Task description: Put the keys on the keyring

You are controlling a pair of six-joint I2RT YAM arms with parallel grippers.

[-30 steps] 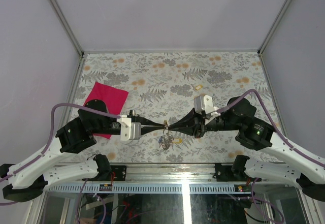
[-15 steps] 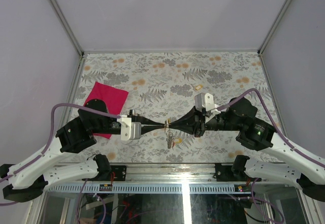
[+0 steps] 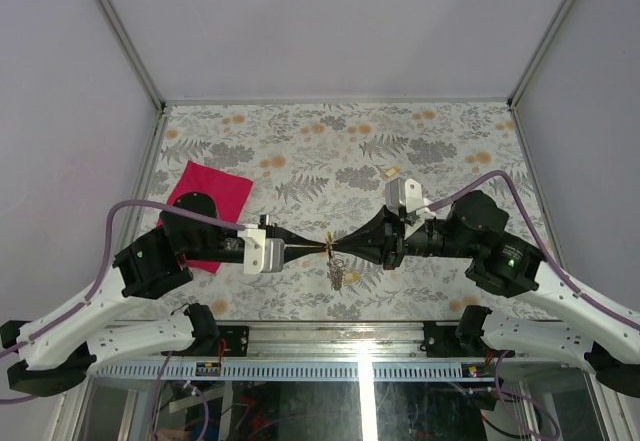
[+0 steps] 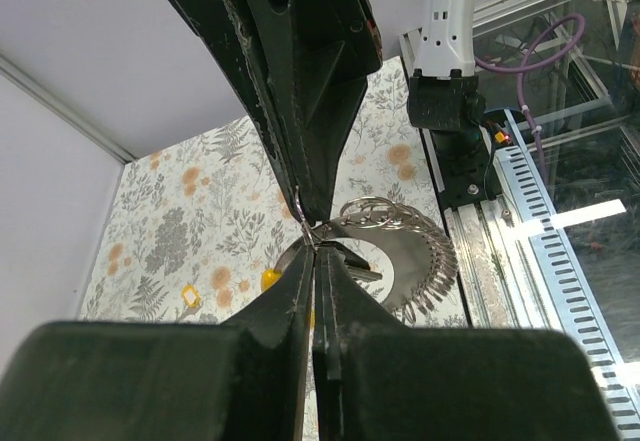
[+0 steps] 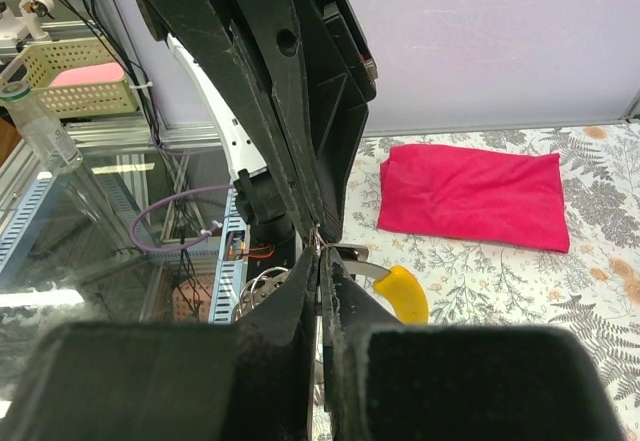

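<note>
Left gripper (image 3: 322,250) and right gripper (image 3: 336,249) meet tip to tip above the near part of the table (image 3: 450,141), each with its fingers pressed together on something thin. Which one pinches which part cannot be told, as the contact is hidden between the tips.

The keyring (image 4: 378,215) hangs just beyond the tips with a fan of metal pieces under it. A yellow-capped key (image 5: 403,294) lies against the right gripper's finger. A further key (image 3: 393,172) lies well apart on the table.

Risks, as judged:
- The grip is on thin wire at the very tips, so any sideways pull may let the ring slip out and drop.
- The hanging bunch may swing and twist the ring out of line with the key.
- If the arms pull apart unevenly, the coil may close before the key is on.
</note>
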